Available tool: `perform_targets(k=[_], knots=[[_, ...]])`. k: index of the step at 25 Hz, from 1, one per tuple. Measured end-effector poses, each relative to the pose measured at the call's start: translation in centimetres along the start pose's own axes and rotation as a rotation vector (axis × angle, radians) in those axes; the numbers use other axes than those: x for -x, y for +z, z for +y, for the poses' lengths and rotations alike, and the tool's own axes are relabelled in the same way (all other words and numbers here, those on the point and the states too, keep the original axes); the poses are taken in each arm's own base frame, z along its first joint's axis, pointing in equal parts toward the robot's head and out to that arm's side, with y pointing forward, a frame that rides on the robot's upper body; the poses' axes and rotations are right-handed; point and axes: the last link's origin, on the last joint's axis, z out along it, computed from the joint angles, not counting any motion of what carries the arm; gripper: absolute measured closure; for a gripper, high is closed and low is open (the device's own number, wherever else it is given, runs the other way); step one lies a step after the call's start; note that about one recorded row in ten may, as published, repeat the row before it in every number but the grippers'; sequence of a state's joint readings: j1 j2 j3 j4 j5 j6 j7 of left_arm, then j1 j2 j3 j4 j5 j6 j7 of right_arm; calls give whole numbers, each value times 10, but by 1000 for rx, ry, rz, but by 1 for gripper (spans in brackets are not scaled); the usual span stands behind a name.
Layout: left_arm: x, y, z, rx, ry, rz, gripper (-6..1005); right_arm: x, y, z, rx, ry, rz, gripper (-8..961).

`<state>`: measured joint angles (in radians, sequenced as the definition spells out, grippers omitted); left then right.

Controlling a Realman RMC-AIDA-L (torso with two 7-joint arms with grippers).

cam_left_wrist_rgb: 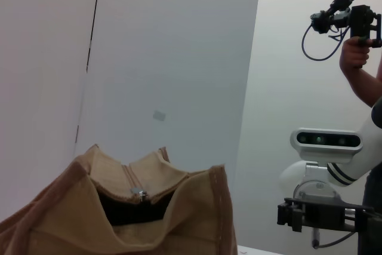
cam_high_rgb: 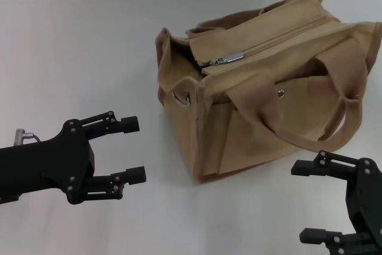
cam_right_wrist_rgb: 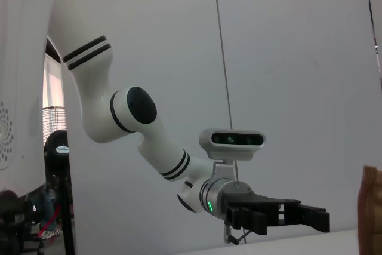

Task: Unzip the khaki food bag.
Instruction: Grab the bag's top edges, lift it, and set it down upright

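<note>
The khaki food bag (cam_high_rgb: 268,88) stands on the white counter (cam_high_rgb: 89,46), right of the middle and toward the far edge, turned at an angle so that one corner points at the near side. Its top zipper (cam_high_rgb: 262,45) runs from the near-left end toward the far right. The silver pull (cam_high_rgb: 227,59) lies near the left end of the zipper, and beside it the bag's end gapes a little, showing a dark opening (cam_high_rgb: 190,57). From the pull rightward the zipper looks closed. One strap handle (cam_high_rgb: 298,120) droops over the front face, reaching below the small snap (cam_high_rgb: 280,92) on the front pocket. A metal ring (cam_high_rgb: 182,98) hangs at the bag's left end.

The left tool (cam_high_rgb: 131,150) sits low over the counter at the near left, well apart from the bag. Its two black fingers (cam_high_rgb: 122,125) point right, toward the bag, and stand wide apart with nothing between them. The right tool (cam_high_rgb: 307,201) is at the near right corner, just in front of the bag's near side without touching it. Its fingers (cam_high_rgb: 313,168) point left and are likewise spread wide and hold nothing.

In the left wrist view the bag's open end (cam_left_wrist_rgb: 128,207) fills the lower part, with the pull (cam_left_wrist_rgb: 141,193) at the mouth. The right wrist view shows the left tool (cam_right_wrist_rgb: 319,219) from the side, and a sliver of the bag (cam_right_wrist_rgb: 371,207) at the edge.
</note>
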<state>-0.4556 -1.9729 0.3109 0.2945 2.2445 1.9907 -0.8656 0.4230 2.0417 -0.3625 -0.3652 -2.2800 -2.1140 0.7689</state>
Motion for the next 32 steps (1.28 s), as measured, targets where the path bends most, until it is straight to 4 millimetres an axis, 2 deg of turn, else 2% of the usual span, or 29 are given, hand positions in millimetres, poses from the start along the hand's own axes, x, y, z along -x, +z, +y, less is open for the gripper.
perform_targets(k=[12, 17, 20, 21, 22, 23, 25, 26, 32], knots=[[3, 6, 3, 15, -11, -3, 190, -1, 3, -2, -7, 9, 2, 110], [7, 15, 1, -23, -14, 22, 198, 3, -2, -7, -89, -13, -42, 110], [12, 26, -3, -84, -22, 47, 203, 6, -10, -11, -197, -33, -91, 110], [16, 36, -7, -124, -29, 56, 205, 7, -18, -13, -302, -47, -141, 110], [16, 36, -7, -124, -29, 56, 206, 7, -18, -13, -302, -47, -141, 110], [18, 41, -8, -131, -35, 57, 208, 7, -27, -15, -432, -61, -201, 110], [24, 58, -11, -142, -49, 60, 211, 7, -32, -15, -492, -65, -225, 110], [27, 68, -14, -152, -51, 52, 213, 5, -41, -17, -613, -71, -271, 110], [31, 89, -20, -169, -62, 37, 223, 1, -51, -17, -738, -64, -311, 110]])
